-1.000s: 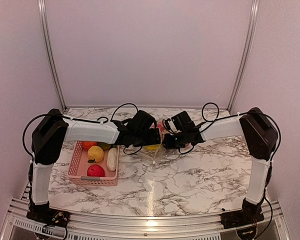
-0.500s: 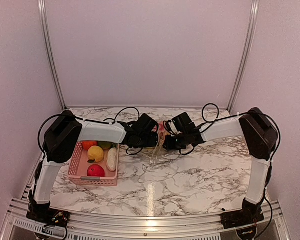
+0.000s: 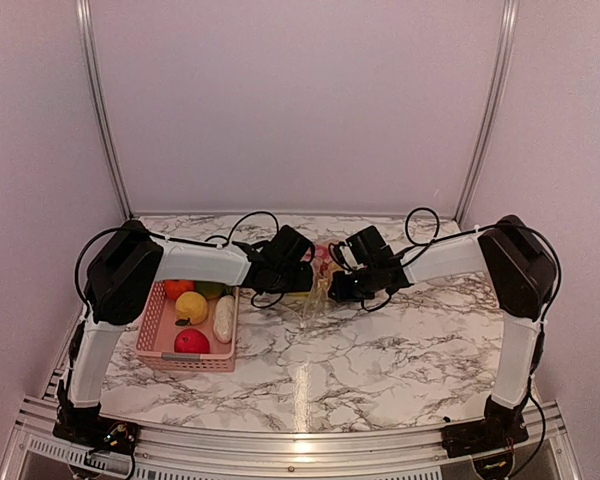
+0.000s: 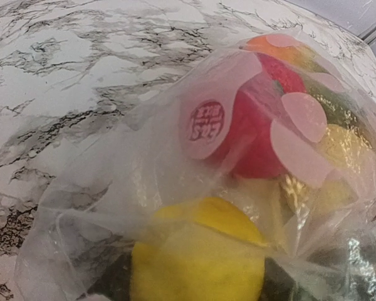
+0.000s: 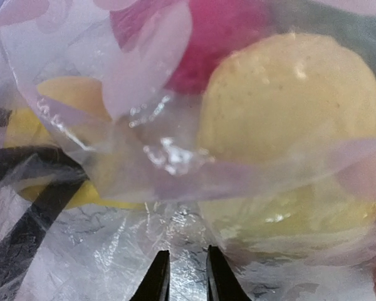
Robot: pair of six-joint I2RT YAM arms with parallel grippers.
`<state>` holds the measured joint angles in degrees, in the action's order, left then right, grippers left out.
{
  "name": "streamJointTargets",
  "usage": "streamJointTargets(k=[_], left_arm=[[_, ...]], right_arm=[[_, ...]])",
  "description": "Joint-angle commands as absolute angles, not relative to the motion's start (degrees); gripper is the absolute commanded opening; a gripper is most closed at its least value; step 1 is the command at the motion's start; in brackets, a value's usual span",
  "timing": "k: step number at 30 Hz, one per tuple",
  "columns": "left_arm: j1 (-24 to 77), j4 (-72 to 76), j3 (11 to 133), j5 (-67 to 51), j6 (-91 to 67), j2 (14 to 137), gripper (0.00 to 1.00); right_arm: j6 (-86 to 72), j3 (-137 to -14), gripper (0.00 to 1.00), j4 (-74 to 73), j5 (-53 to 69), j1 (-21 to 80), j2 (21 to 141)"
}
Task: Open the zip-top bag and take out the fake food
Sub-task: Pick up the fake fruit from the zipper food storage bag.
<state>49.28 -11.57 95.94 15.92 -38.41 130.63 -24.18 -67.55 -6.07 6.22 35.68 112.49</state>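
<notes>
The clear zip-top bag (image 3: 315, 300) lies at the table's middle between both grippers. Fake food shows through it: a red fruit (image 4: 257, 138), an orange one, and a pale yellow fruit (image 5: 288, 106). My left gripper (image 3: 306, 280) is at the bag's left end. In the left wrist view its dark fingers (image 4: 109, 282) flank a yellow fruit (image 4: 200, 263), and bag film lies over the fruit's top. My right gripper (image 3: 333, 285) is at the bag's right end. Its fingertips (image 5: 156, 276) stand nearly together with crinkly bag film (image 5: 113, 251) between them.
A pink perforated basket (image 3: 150, 325) stands at the left. It holds a red fruit (image 3: 191, 341), a yellow fruit (image 3: 191, 306), a whitish piece (image 3: 223, 318) and an orange-red one (image 3: 178, 289). The booth's walls close in the back and sides.
My left arm's upper joint has swung right and forward, and its gripper has drawn slightly down and back at the bag. The yellow fruit under it shows less. The right arm has hardly moved.
</notes>
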Motion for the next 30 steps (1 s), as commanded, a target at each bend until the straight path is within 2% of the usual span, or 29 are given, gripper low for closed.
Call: streamJointTargets(k=[1,16,30], left_arm=[[49.5,-11.2,92.5,14.6,-37.4,126.0,0.50],[50.9,-10.0,85.3,11.1,-37.1,117.3,0.50],[51.0,-15.4,81.6,8.4,-35.9,111.1,0.50]], right_arm=[[-24.4,-67.3,0.19,-6.3,5.9,34.8,112.8],[-24.8,-66.8,0.19,-5.8,5.7,34.7,113.1],[-25.0,-66.7,0.19,-5.8,5.4,34.7,113.2]])
